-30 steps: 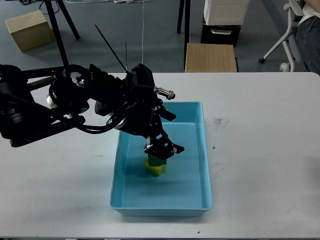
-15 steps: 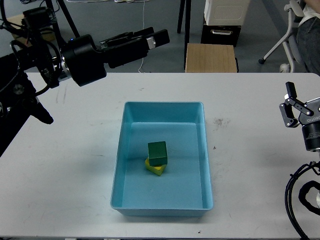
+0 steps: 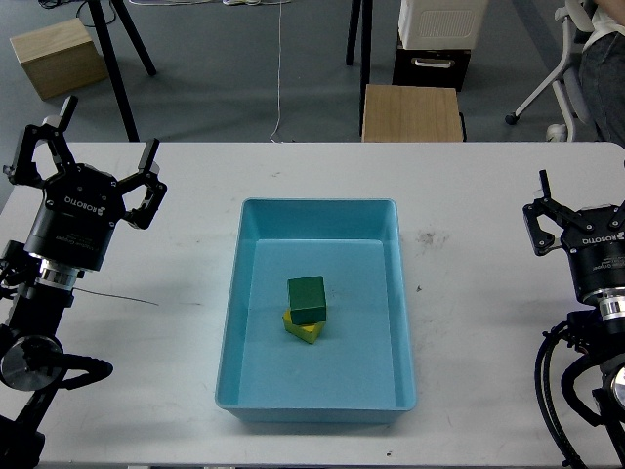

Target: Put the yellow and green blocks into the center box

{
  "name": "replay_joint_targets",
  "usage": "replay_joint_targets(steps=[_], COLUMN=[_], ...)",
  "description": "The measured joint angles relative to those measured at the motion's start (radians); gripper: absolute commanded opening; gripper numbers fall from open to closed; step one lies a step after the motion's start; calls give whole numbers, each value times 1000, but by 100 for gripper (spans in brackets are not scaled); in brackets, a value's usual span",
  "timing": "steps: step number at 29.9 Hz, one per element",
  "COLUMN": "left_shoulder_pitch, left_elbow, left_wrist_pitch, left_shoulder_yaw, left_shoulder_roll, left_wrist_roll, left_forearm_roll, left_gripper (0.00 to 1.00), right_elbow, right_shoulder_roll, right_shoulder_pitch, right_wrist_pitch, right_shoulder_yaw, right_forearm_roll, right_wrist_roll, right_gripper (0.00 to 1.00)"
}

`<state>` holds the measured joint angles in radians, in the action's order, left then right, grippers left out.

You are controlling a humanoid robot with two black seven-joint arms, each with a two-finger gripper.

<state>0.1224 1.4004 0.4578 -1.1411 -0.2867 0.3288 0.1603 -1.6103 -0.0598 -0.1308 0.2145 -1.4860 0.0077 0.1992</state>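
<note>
A dark green block (image 3: 307, 297) rests on top of a yellow block (image 3: 306, 331) inside the light blue box (image 3: 318, 204) at the centre of the white table. My left gripper (image 3: 92, 149) stands upright over the table's left side, open and empty, well left of the box. My right gripper (image 3: 584, 213) stands upright at the table's right edge, open and empty, far right of the box.
A wooden stool (image 3: 411, 112) stands behind the table's far edge. A cardboard box (image 3: 57, 57) and tripod legs (image 3: 125, 49) are at the back left. A white cabinet (image 3: 439, 24) and an office chair (image 3: 571, 59) are at the back right.
My left arm has pulled out of the box, leaving the green block on the yellow one, and now stands upright at the left. My right gripper has come in at the right.
</note>
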Motion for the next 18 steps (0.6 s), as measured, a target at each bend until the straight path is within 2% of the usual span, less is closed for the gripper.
replay_joint_targets(steps=[4, 10, 15, 18], left_shoulder_pitch=[-55, -112, -123, -125], left_elbow=[3, 9, 10, 10], left_wrist_pitch=[-35, -61, -70, -90], left_shoulder_yaw=[32, 39, 20, 21], left_shoulder_roll=[2, 53, 50, 48], left_wrist_roll=[-22, -36, -108, -134], left_forearm_roll=[-179, -282, -341, -440], left_gripper=[100, 100, 100, 100], right_elbow=[18, 44, 44, 46], right_shoulder_roll=[5, 34, 41, 42], right_shoulder_pitch=[-36, -58, -61, -67], right_wrist_pitch=[26, 30, 42, 46], right_shoulder_yaw=[0, 5, 11, 15], right_forearm_roll=[130, 169, 170, 169], right_wrist_roll=[-29, -27, -24, -23], right_gripper=[99, 99, 99, 99])
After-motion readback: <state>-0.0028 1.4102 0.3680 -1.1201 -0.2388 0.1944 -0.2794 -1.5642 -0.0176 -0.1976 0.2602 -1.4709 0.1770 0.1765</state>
